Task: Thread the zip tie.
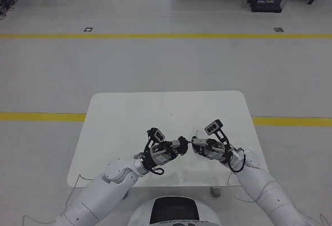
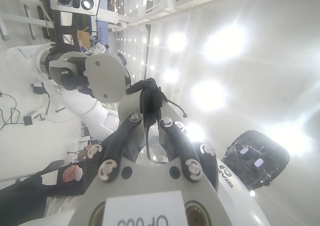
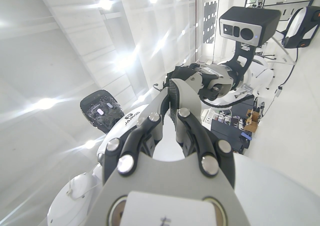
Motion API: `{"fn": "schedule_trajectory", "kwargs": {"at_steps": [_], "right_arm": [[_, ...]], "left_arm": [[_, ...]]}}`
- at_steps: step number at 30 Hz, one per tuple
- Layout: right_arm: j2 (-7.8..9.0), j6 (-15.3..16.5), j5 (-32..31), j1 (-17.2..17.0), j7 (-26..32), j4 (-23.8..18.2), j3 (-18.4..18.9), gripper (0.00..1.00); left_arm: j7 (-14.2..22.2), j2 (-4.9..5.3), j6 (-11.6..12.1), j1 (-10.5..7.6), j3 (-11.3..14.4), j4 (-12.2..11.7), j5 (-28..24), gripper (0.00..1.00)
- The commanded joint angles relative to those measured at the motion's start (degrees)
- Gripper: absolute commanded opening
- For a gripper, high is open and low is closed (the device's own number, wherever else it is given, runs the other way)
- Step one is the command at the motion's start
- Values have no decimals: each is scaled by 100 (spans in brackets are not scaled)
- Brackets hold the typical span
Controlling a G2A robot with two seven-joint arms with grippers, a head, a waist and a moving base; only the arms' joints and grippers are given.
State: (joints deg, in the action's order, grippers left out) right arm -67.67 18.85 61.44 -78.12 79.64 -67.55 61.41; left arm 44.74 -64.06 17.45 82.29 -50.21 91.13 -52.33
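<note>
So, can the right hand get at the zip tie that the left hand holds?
Probably yes: the right hand is close beside the left hand, which is shut on the zip tie, nothing between them; but it looks shut.

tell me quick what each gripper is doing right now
left gripper: closed on the zip tie
right gripper: closed, whether it grips the zip tie cannot be told
</note>
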Motion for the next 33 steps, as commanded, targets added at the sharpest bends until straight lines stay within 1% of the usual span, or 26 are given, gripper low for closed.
{"fn": "schedule_trajectory", "kwargs": {"at_steps": [1,33], "right_arm": [[-5,-6,-8,5,0,18,0,0],[-87,-28,-306,49,-44,221,44,0]], "left_arm": [[0,0,0,0,0,0,0,0],[0,0,0,0,0,0,0,0]]}}
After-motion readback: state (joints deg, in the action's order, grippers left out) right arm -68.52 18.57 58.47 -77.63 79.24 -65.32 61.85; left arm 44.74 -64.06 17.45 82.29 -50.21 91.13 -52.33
